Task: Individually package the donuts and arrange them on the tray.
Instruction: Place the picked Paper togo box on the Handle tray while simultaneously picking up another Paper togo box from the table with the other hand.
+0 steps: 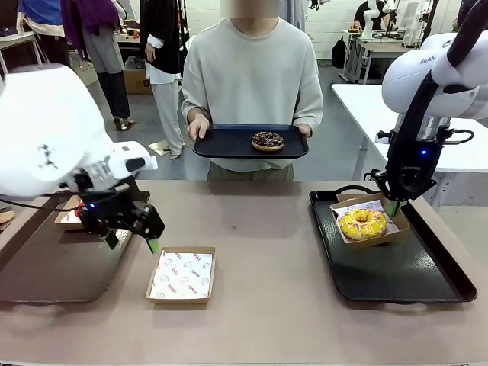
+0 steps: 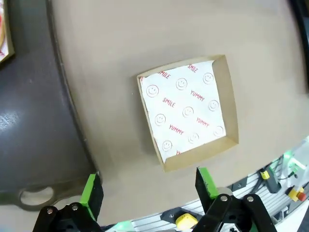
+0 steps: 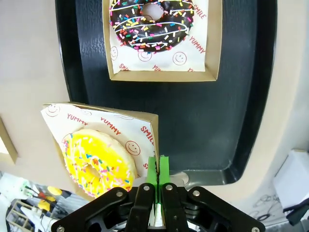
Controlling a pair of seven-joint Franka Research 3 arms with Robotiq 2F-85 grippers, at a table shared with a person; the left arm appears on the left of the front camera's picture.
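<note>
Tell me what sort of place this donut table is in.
Probably a robotics lab staged as a donut-packing counter, not a shop: a plain white workbench stands behind on a bare grey floor, a person holds a black plastic tray, and a paper-lined cardboard box waits on the brown table.

Rocking glossy white shells on left arm (image 1: 46, 130) and right arm (image 1: 427, 72), sporting black left gripper (image 1: 133, 242), right gripper (image 1: 393, 206), green pads (image 1: 153, 245); wearing pale sweater (image 1: 255, 76) top centre.
</note>
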